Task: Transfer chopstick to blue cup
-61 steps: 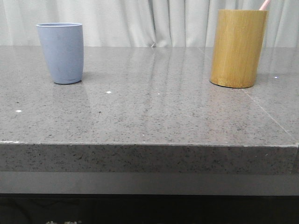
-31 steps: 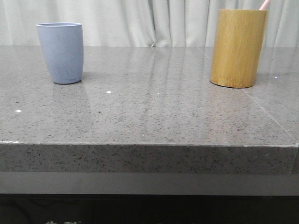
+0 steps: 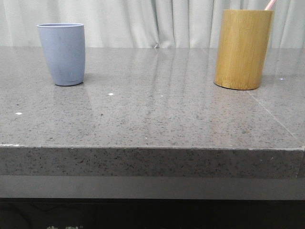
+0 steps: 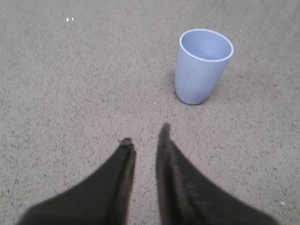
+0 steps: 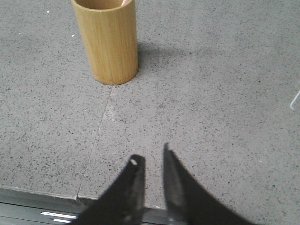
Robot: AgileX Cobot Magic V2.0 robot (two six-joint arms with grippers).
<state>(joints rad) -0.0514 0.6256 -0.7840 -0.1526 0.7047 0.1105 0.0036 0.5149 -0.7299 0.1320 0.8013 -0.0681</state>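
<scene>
We see the chopstick (image 3: 270, 5) parked in the bamboo holder (image 3: 242, 49), blue cup (image 3: 62, 53) waiting empty; left gripper (image 4: 143, 138) and right gripper (image 5: 151, 157) hover, jaws slightly parted, holding nothing.

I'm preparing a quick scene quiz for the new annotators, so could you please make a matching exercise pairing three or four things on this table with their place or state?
Things:
1. matte pale blue tapered cup
2. tall yellow-brown bamboo cylinder
3. thin pale pink chopstick
4. left gripper

Places or states:
A. tip poking out above a container's rim
B. stands empty on the table's left side
C. fingers slightly apart, holding nothing
D. stands on the table's right side

Pairs: 1-B, 2-D, 3-A, 4-C
</scene>
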